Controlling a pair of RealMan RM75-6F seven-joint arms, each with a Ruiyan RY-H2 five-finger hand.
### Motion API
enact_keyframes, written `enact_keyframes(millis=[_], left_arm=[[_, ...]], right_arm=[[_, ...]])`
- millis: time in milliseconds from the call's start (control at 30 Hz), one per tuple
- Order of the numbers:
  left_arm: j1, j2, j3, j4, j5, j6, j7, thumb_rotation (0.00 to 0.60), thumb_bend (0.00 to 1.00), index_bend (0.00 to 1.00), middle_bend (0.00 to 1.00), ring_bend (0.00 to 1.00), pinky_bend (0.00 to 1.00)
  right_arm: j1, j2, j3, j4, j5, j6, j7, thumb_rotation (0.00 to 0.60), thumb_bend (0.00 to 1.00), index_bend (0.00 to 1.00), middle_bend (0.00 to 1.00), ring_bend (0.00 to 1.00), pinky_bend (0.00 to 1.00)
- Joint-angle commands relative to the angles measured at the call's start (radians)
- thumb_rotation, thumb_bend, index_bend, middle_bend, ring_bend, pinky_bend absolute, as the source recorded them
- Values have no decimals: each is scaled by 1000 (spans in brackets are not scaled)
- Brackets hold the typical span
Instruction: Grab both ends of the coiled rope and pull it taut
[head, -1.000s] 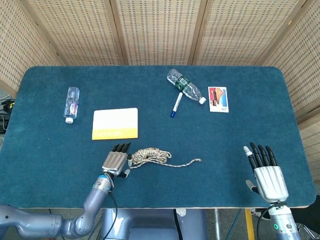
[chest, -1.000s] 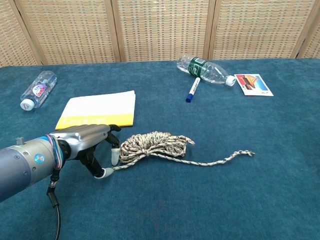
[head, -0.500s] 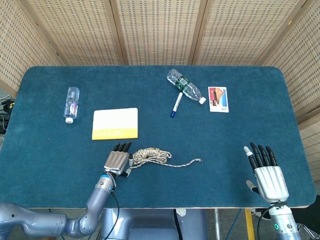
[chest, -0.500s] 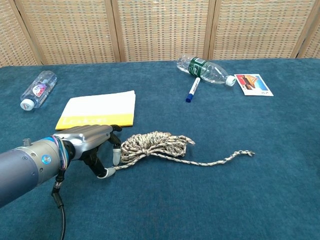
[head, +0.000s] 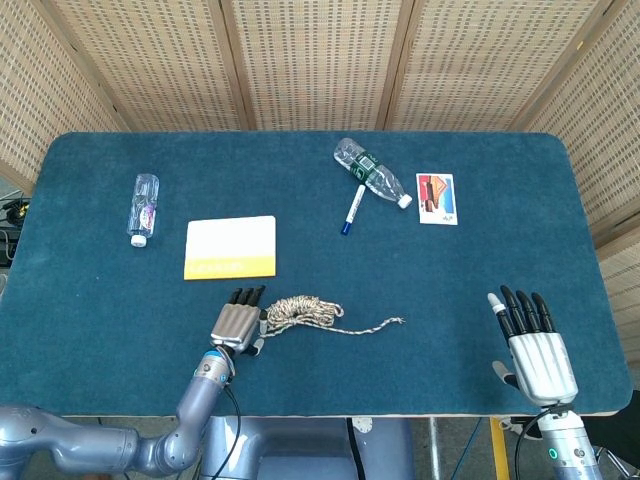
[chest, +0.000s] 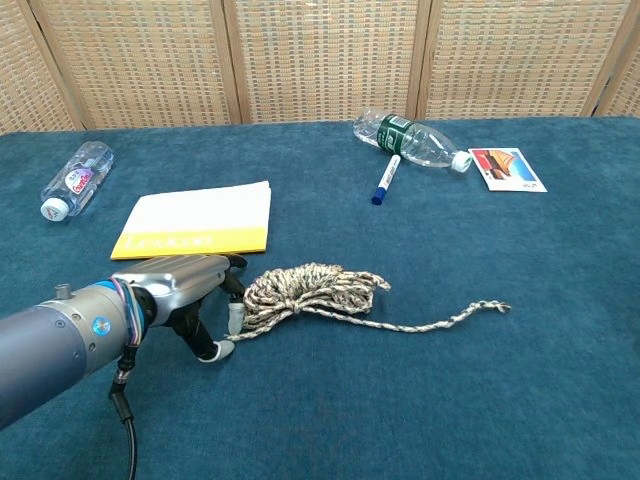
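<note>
Two hands: left hand and right hand. One coiled rope. Two bottles: small clear bottle, green-labelled bottle (both lying down). One marker, one yellow notepad, one card.

Open cloth between rope tail and right robot hand.

Table holds rope, 2 bottles, notepad, pen, card.
</note>
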Motion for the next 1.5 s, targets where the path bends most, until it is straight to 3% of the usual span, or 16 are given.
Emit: enact_keyframes(millis=[33,767,1133,1367,1500], left_arm=[[-1,-1,1,2,0,0,1,600,367,535,0,0,0],[-12,7,-3,-6,-23,10,20,600,440,597,0,0,0],[3,56,16,-38,43,38,4,600,443,642,0,0,0],[15,105,49,-64,139,47,-11,600,443,645,0,0,0],[17,133,47,-79,176,62,-9,600,443,654,0,0,0]], right_arm=[[0,0,0,0,1,-1,0,600,0,0,0,0,0],[1,0,-2,-1,1,-2,-3,600,0,0,0,0,0],[4,0,-1,4,1,-5,11,600,0,0,0,0,0],[11,0,2,16,-1,-14,51,600,0,0,0,0,0],[35,-7,8,42,-16,-37,128,600,0,100,0,0,0]])
